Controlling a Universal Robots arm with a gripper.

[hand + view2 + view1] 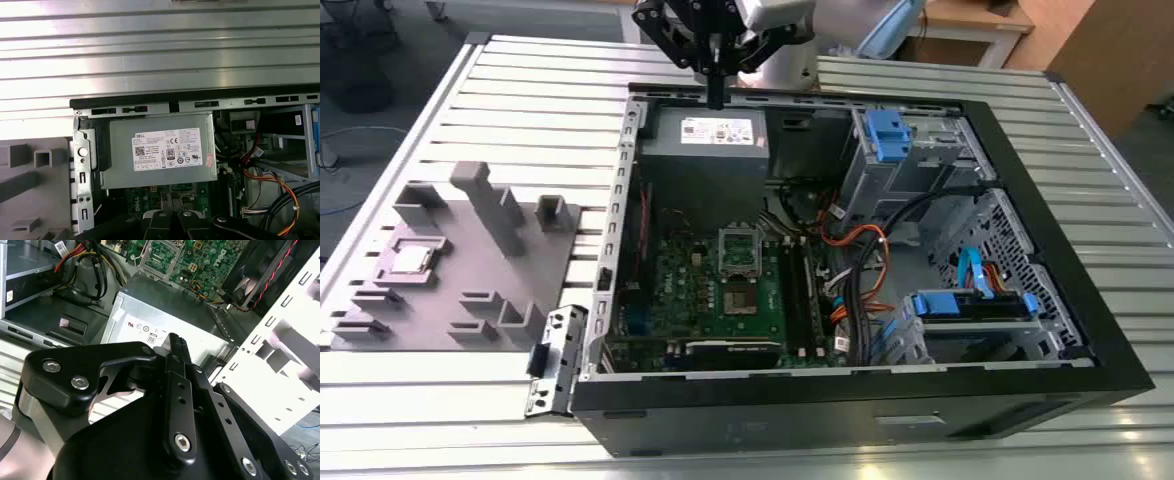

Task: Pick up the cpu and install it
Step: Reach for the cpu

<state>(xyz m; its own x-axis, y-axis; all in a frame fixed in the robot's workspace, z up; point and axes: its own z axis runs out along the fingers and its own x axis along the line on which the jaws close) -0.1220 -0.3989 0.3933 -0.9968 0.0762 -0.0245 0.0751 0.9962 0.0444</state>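
While the cpu [411, 259] lies flat in a square recess of the grey fixture plate [454, 285], it sits at the exterior view's left, well apart from the arm and outside the computer case [854, 400]. Grey posts and blocks stand up from the plate around it. The plate rests on a slatted metal table [520, 100], just beside the case's left wall.

Moving right, the case lies open on its side. The gripper [716, 98] hangs over its far edge, above the grey power supply [707, 135], pointing down and touching nothing. In the second wrist view its black fingers [177, 347] are pressed together with nothing between them, so the tool is clenched and empty.

Nearer the camera than the power supply, the green circuit board [687, 290] covers the case floor. A silver rectangular frame [738, 249] with a hollow middle is fixed near the board's middle.

Further right, orange and black cables [867, 260] curl across the case floor. Two blue drive brackets [886, 135] stand at the exterior view's right, one near the far wall and one near the front.
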